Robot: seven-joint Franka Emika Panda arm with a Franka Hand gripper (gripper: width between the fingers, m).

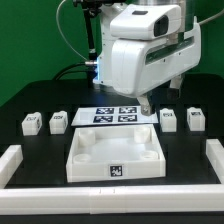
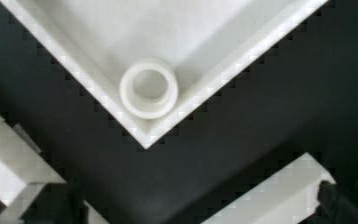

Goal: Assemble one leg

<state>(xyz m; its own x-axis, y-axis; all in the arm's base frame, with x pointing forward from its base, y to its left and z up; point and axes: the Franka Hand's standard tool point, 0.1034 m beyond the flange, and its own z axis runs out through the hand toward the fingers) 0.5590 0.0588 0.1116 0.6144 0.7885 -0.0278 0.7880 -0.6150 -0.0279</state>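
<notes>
Four small white legs stand in a row on the black table: two at the exterior view's left [image 1: 31, 122] [image 1: 58, 120] and two at its right [image 1: 168, 118] [image 1: 194, 117]. My gripper [image 1: 148, 104] hangs high by the front right corner of the large white tray-like piece [image 1: 82, 170]. It holds nothing. In the wrist view my gripper [image 2: 194, 206] is open with black table and part of a white strip between its tips. Beyond it lies a corner of the tray piece [image 2: 211, 45] with a round socket [image 2: 149, 88]. No leg is clearly visible in the wrist view.
White rails border the table at the exterior view's left [image 1: 9, 162], right [image 1: 214, 158] and front [image 1: 110, 206]. White strips cross the wrist view's edges [image 2: 5, 160] [image 2: 293, 194]; I cannot tell what they are.
</notes>
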